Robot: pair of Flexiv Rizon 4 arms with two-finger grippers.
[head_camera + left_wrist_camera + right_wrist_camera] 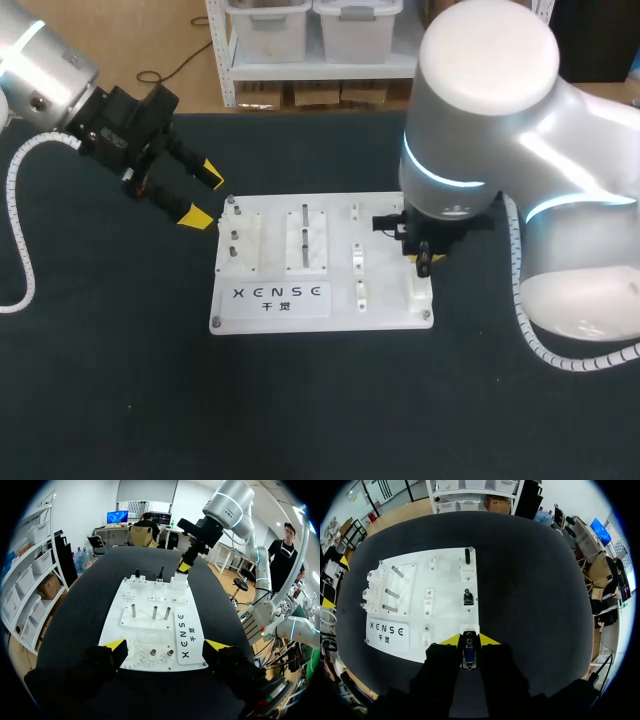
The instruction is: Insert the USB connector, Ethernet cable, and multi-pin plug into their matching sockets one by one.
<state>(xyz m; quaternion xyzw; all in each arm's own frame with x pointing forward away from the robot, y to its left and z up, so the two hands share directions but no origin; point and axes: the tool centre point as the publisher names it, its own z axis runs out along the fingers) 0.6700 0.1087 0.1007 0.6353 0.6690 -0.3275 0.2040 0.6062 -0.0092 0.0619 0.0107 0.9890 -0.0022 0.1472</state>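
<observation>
**Right wrist view: plug gripped at the board's corner**

The right gripper [469,641] has its fingers narrowly closed on the multi-pin plug [469,655], above the near right corner of the white board [385,300]. The left gripper [203,194] hangs with its fingers wide apart by the board's far left corner.

The board [385,305] lies flat mid-table [300,410], with upright pegs [232,237] on its left part and a row of sockets [468,572] along its right edge. The left gripper [203,196] hangs just off the board's left rear corner. The right gripper [469,640] is over the right edge toward the front, with the multi-pin plug [468,655] clamped between its fingers.
</observation>
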